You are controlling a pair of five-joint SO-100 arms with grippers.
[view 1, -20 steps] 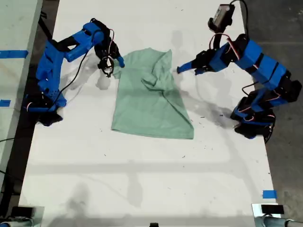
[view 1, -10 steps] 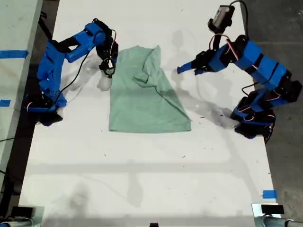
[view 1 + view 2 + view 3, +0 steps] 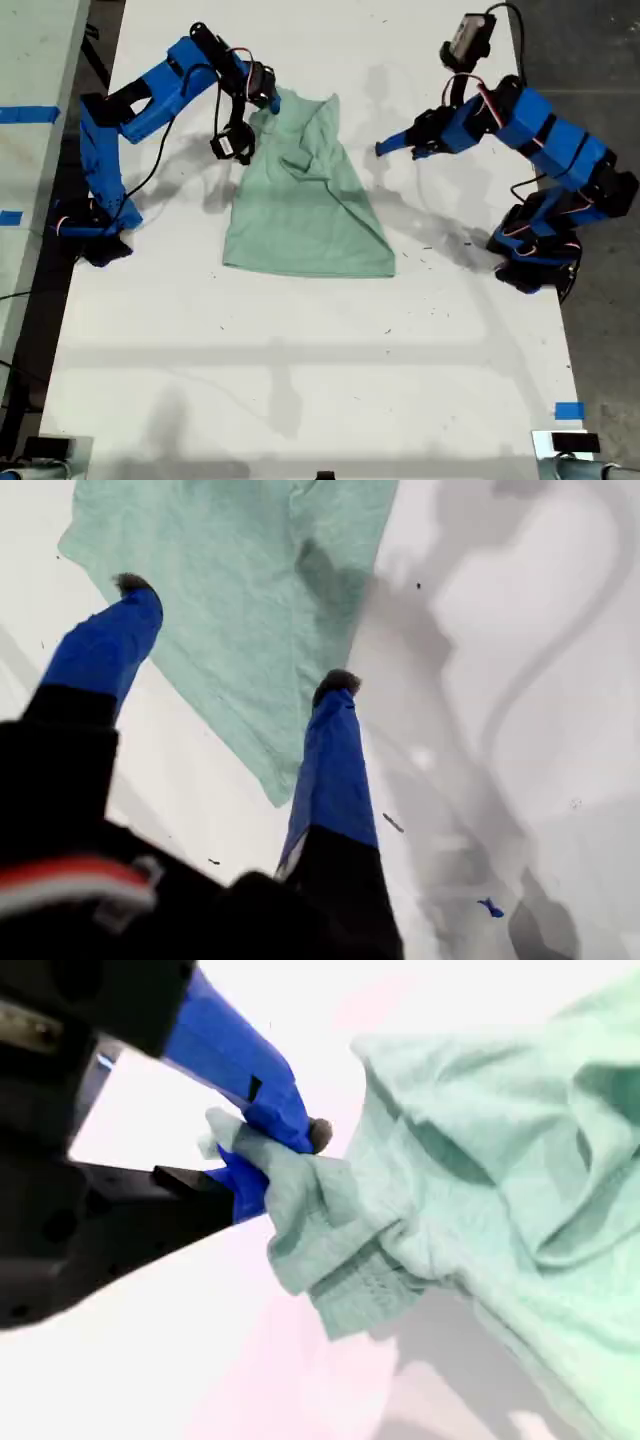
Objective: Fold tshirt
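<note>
The pale mint-green tshirt (image 3: 310,215) lies rumpled on the white table (image 3: 300,380), its far part bunched and folded over. My second gripper (image 3: 272,100) is shut on a bunched edge of the tshirt (image 3: 480,1160) at the cloth's far corner on the exterior view's left, holding it up; the pinched cloth shows at the gripper (image 3: 290,1150). My first gripper (image 3: 385,148) hovers open on the exterior view's right, a short gap from the shirt. Its fingers frame the tshirt (image 3: 250,540) without touching it, with nothing between them at the gripper (image 3: 235,630).
Both arm bases stand at the table's sides in the exterior view, one at its left (image 3: 90,230) and one at its right (image 3: 540,260). A blue tape mark (image 3: 568,410) sits near the front on the exterior view's right. Dark floor borders the table there.
My second gripper has risen and swung towards the far side with the shirt's corner in it. The shirt's near edge has slid towards the exterior view's left. My first arm has stayed still.
</note>
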